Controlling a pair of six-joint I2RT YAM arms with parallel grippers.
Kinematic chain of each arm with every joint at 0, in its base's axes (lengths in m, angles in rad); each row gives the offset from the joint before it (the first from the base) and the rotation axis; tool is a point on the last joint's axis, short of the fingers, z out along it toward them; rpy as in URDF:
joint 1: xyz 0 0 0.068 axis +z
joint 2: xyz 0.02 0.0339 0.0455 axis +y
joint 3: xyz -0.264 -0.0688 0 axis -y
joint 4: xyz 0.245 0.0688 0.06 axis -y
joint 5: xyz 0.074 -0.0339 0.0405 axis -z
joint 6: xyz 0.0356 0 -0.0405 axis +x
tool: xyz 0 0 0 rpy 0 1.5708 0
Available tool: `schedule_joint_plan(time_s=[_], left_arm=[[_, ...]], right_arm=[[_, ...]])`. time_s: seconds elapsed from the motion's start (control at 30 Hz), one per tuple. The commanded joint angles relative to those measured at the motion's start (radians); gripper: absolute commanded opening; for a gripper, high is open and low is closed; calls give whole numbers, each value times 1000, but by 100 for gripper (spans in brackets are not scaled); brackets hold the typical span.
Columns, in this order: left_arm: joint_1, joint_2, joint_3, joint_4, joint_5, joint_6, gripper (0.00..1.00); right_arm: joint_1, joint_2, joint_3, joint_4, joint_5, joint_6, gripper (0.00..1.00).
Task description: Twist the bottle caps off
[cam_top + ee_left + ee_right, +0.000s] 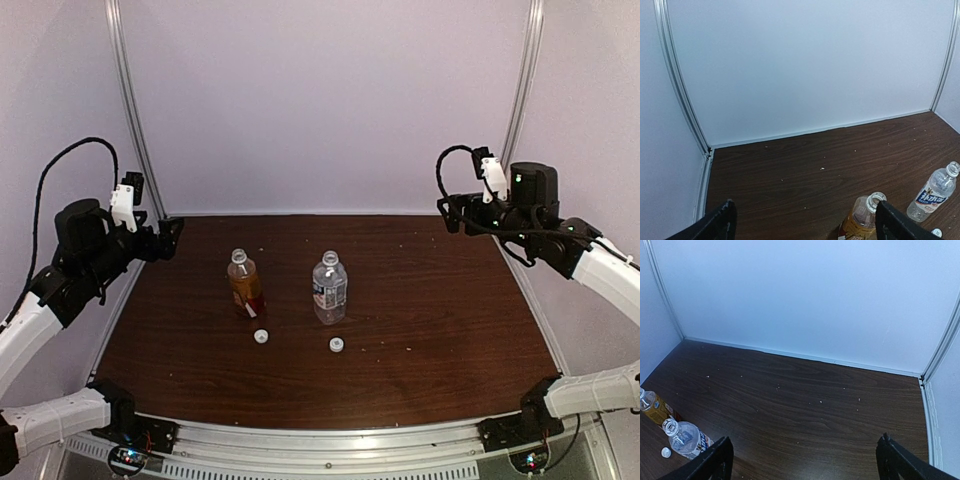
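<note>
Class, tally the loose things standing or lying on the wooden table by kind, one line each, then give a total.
Bottles: 2, the amber bottle and the clear bottle
Caps: 2, the cap by the amber bottle and the cap by the clear bottle
Total: 4

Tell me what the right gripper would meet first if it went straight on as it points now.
Probably only the bare table, short of the back wall, though depth is unclear. The amber bottle and the clear bottle stand left of the right gripper, outside that line.

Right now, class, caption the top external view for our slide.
Amber bottle and clear bottle stand uncapped, white caps lying nearby; left hand and right hand open, aside.
</note>
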Motion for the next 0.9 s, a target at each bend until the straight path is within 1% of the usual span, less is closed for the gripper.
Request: schedule_joint_plan(time_s=[0.0,0.87], left_arm=[[7,-9,6,51,21,12,98],[9,-11,0,45,5,16,98]], right_arm=[[-4,-17,-15,23,-18,-2,100],[-4,-20,-9,15,-36,-2,100]])
